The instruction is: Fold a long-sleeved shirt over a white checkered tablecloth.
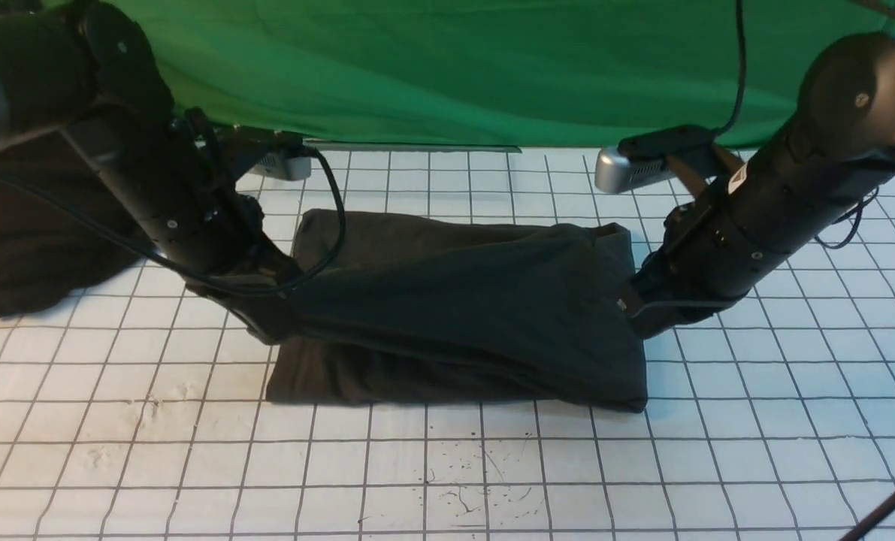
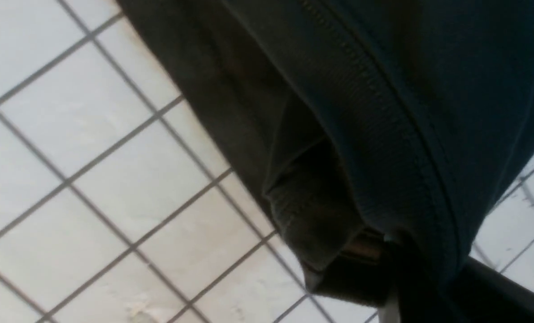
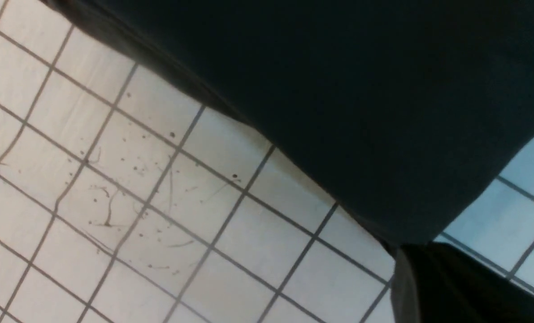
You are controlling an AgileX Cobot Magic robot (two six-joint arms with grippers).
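2 sets of jaws clamped on shirt (image 1: 462,300) edges, left gripper (image 1: 278,319) and right gripper (image 1: 635,308), lifting a fold over the rest on tablecloth (image 1: 447,466)

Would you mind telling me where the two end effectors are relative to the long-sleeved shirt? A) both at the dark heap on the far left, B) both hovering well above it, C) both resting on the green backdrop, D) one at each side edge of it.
D: the left end effector and the right end effector meet opposite side edges of the long-sleeved shirt, whose fabric stretches between them.
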